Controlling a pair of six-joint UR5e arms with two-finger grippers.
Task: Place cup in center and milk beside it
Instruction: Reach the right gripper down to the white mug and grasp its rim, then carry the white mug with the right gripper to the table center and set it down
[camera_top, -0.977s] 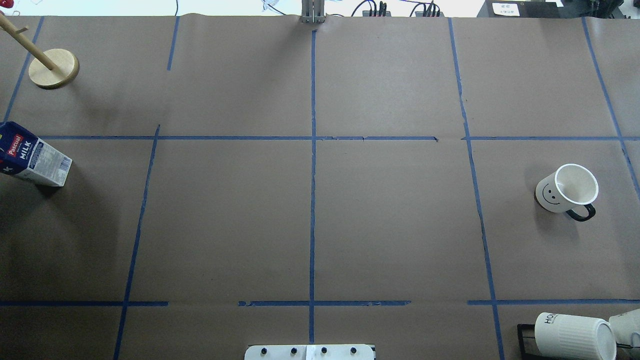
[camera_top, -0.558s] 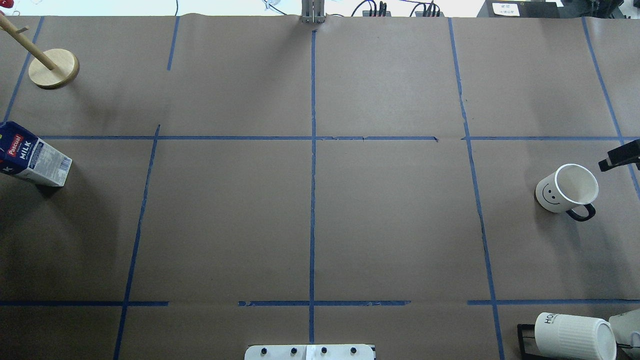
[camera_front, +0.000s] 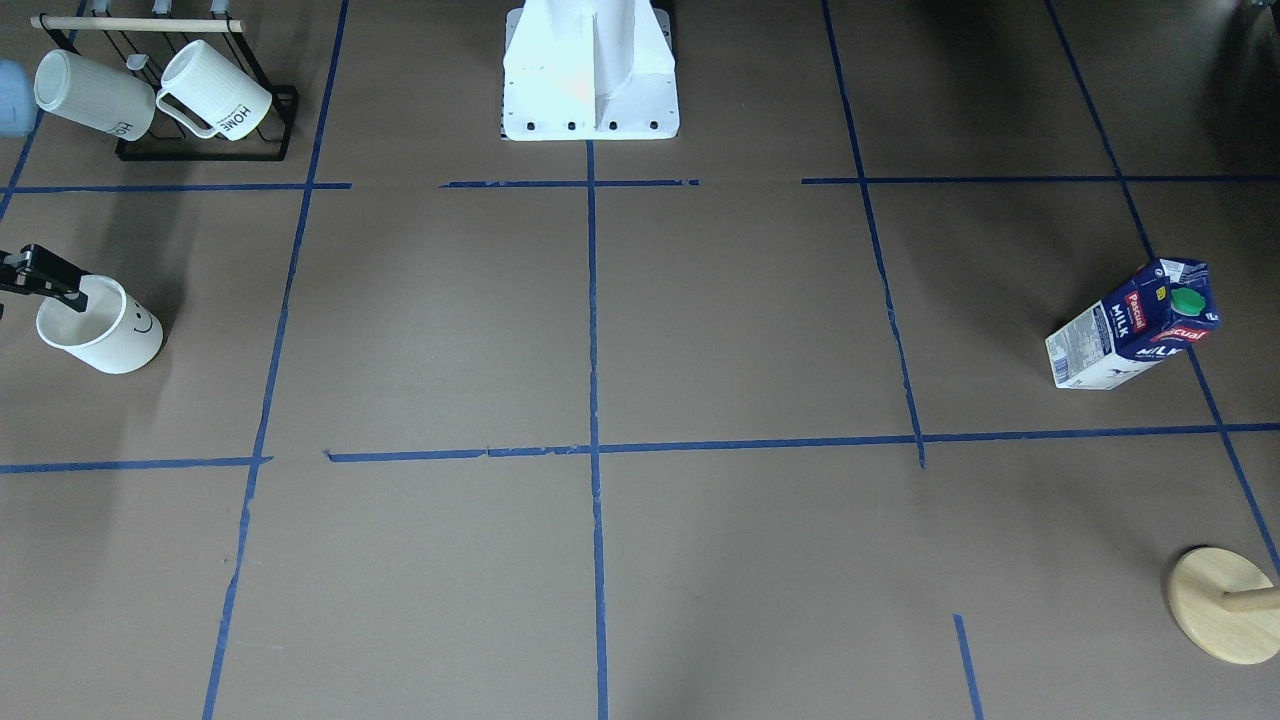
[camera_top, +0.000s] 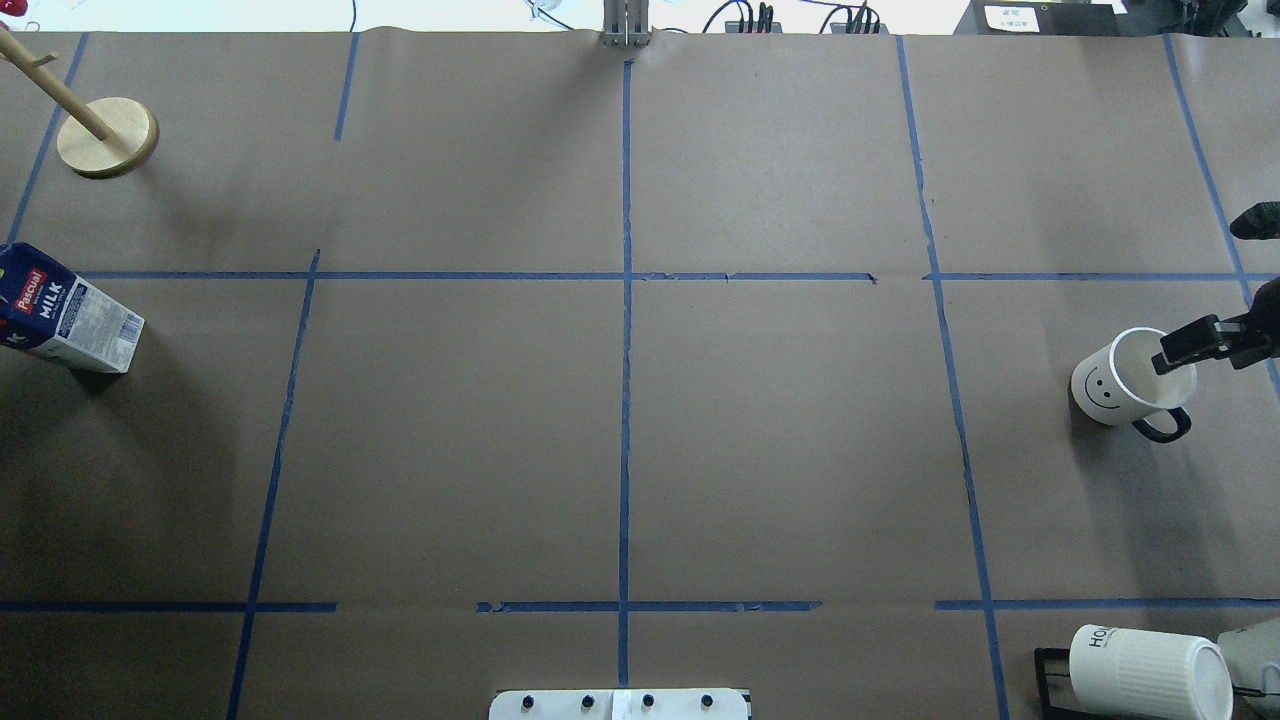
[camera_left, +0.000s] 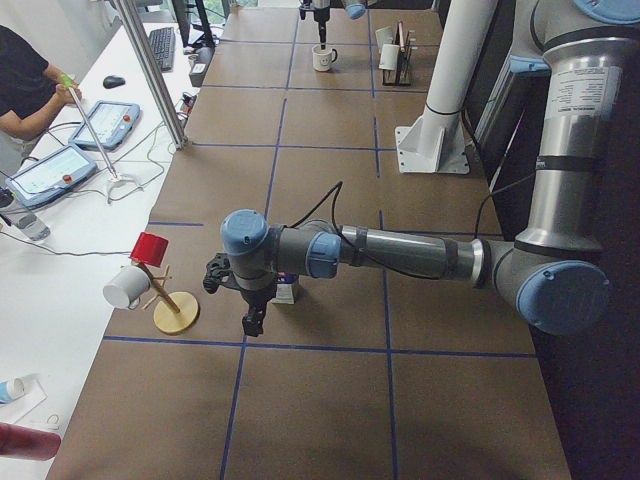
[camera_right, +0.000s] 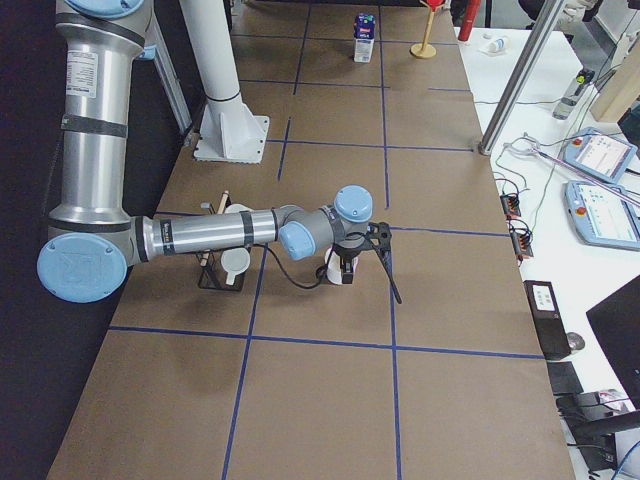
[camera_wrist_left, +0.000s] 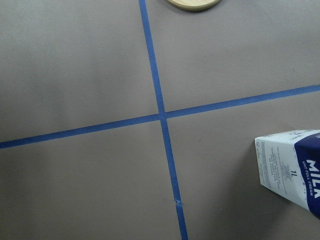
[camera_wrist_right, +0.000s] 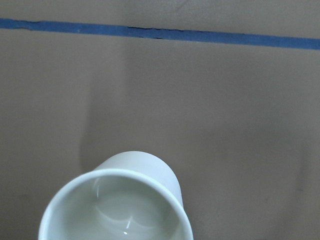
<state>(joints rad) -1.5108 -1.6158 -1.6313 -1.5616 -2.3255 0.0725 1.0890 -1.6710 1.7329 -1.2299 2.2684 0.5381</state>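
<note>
The white smiley cup (camera_top: 1105, 388) stands upright at the table's right side, black handle toward the robot; it also shows in the front view (camera_front: 115, 335) and fills the bottom of the right wrist view (camera_wrist_right: 125, 200). My right gripper (camera_top: 1198, 295) is open: one finger (camera_top: 1190, 345) hangs over the cup's mouth, the other is farther back at the view's edge. The milk (camera_top: 65, 315) stands at the far left and shows in the left wrist view (camera_wrist_left: 292, 165). My left gripper (camera_left: 248, 300) hovers beside it; it is open. The center (camera_top: 700, 430) is bare paper.
A black rack with two ribbed HOME mugs (camera_top: 1150, 670) stands at the near right corner. A wooden peg stand (camera_top: 107, 137) is at the far left corner, holding a red cup and a white cup (camera_left: 150, 275). The robot base (camera_front: 590, 70) sits mid-edge.
My right gripper has come in from the right edge and moved toward the cup; one finger now hangs over its mouth. Cup and milk have not moved.
</note>
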